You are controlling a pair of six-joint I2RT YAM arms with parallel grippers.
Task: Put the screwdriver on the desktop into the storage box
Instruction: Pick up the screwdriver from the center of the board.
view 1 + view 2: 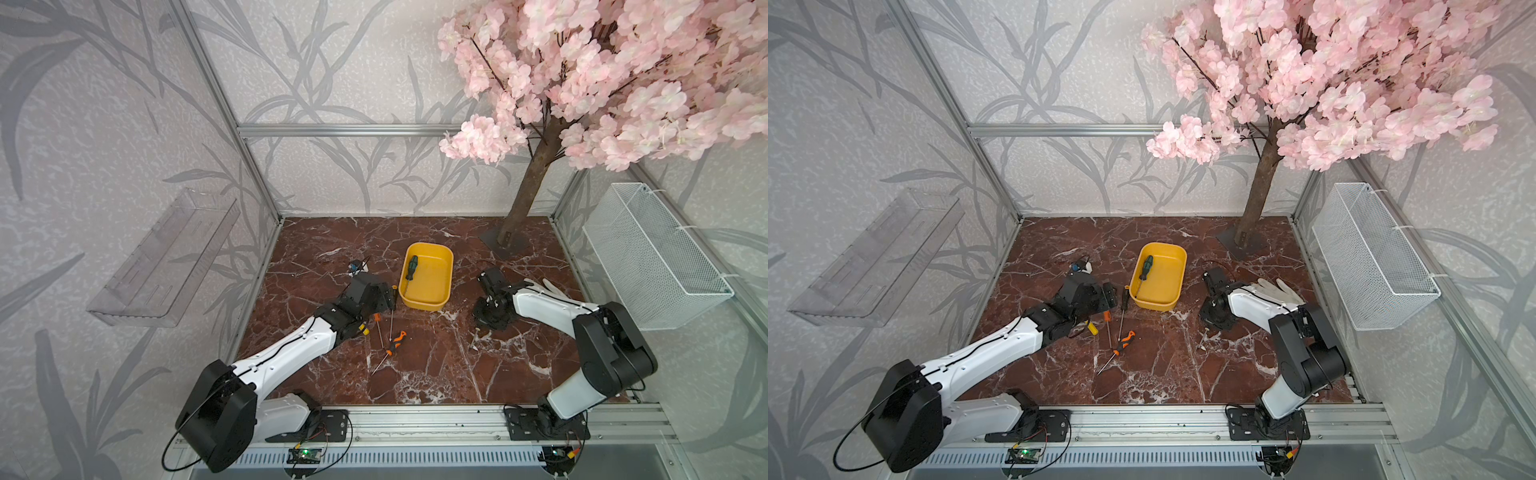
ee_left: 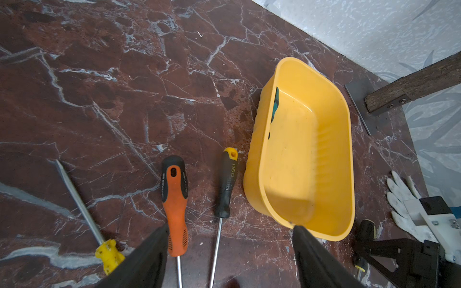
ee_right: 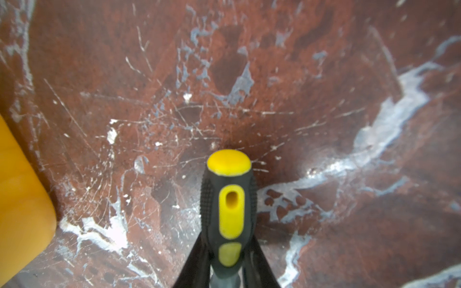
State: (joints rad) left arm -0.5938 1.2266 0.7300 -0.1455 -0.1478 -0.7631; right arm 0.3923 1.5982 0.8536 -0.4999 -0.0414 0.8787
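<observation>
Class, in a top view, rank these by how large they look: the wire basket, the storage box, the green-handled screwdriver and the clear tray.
Largest: wire basket and clear tray, which look alike, so unranked.
Next: storage box.
Smallest: green-handled screwdriver, lying inside it.

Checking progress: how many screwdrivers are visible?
6 screwdrivers: one in the storage box, four on the desktop by the left gripper, one in the right gripper; arms may hide more.

The left arm stretches forward and inward; the left end effector (image 2: 229, 230) hangs low, its fingers (image 2: 149, 249) spread wide. The right arm folds sharply at the elbow; the right end effector (image 3: 228, 259) points down, clamped on a screwdriver (image 3: 230, 199) by the handle.
</observation>
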